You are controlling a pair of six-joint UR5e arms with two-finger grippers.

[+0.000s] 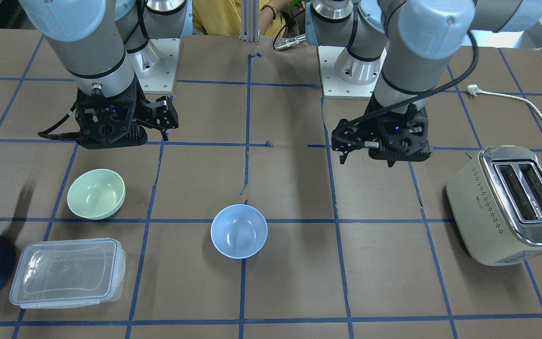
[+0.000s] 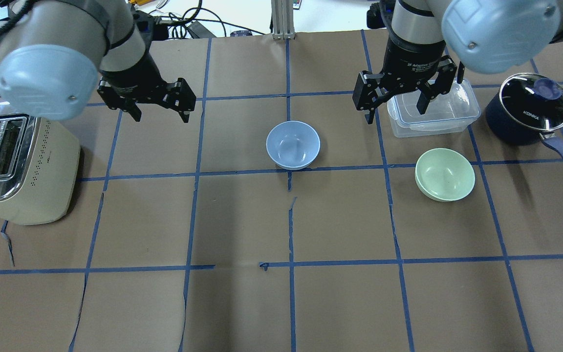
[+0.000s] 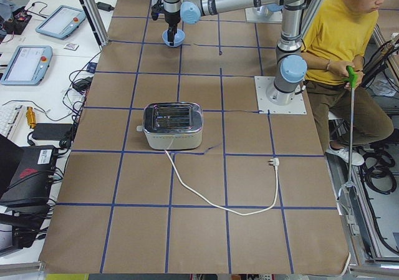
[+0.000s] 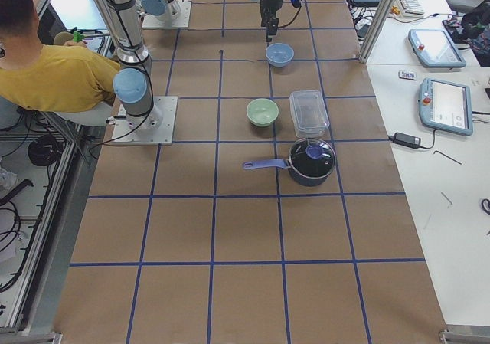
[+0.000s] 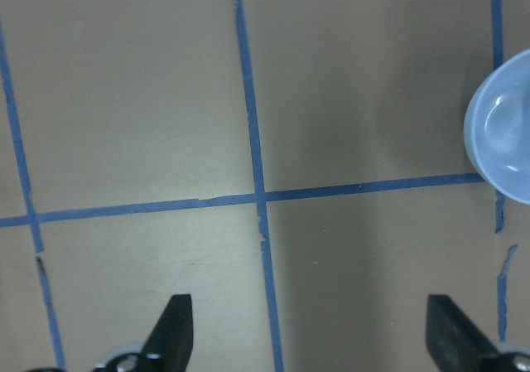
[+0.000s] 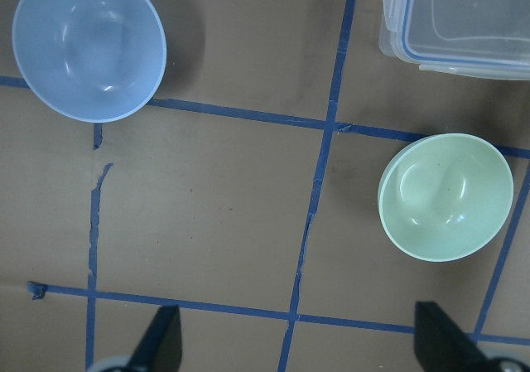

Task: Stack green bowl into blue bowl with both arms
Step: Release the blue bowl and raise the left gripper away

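Observation:
The green bowl (image 2: 445,174) stands upright on the table's right side, at the left in the front view (image 1: 96,194), and also in the right wrist view (image 6: 445,196). The blue bowl (image 2: 292,144) stands upright near the table's middle, also in the front view (image 1: 239,231) and at the right edge of the left wrist view (image 5: 505,136). The bowls are apart. My left gripper (image 2: 159,113) hovers open and empty, to the left of the blue bowl. My right gripper (image 2: 397,111) hovers open and empty, behind the green bowl and over the clear container's edge.
A toaster (image 2: 17,161) stands at the left, with its cord (image 1: 534,108) trailing on the table. A clear lidded container (image 2: 438,115) and a dark saucepan with a glass lid (image 2: 530,107) stand beyond the green bowl. A person in yellow (image 3: 349,37) sits behind the robot.

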